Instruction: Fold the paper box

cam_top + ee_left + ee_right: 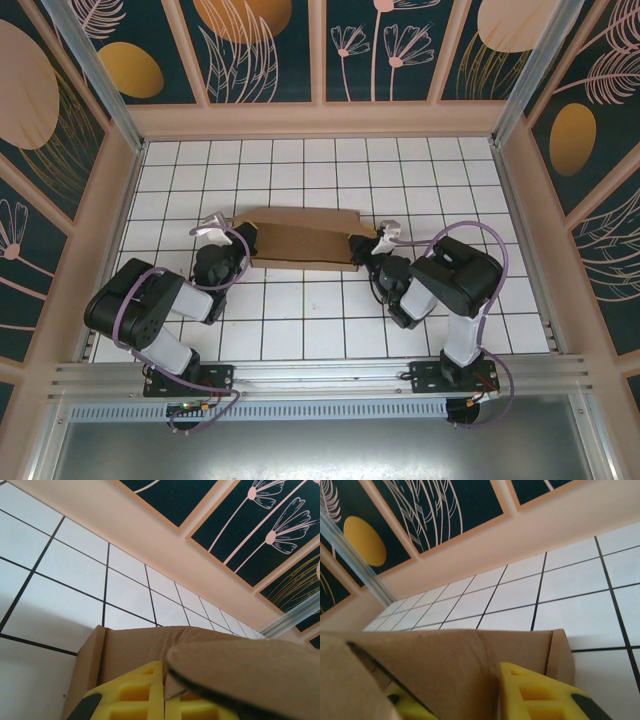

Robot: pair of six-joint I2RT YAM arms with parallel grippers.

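Box: the box (300,240) is lying flat on the white tiled table (300,320), roughly at its middle, with its long side running left to right. A far panel is showing behind the box's open, darker inside, and its right end is sloping down.

Box, left wrist view: the box (135,650) is filling the lower part of the frame. A side wall is standing up at the left, and a blurred flap is crossing in front at the lower right.

Box, right wrist view: the box (445,665) is spreading across the lower half. A short end wall is rising at the right, and a blurred flap is sitting close at the lower left.

Left gripper: the left gripper (247,243) is reaching the box's left end from the near left. In its wrist view, the left gripper (164,690) is showing its yellow fingers (130,695) pressed together, pinching a cardboard edge of the box.

Right gripper: the right gripper (363,245) is meeting the box's right end from the near right. In its wrist view, the right gripper (452,685) is showing its yellow fingers (535,695) standing apart, with cardboard lying between them. The right finger is sitting just beside the end wall, and the left one is mostly hiding behind the flap.

Arms: both are bending inward from their bases at the near edge, with purple cables (235,262) looping over them.
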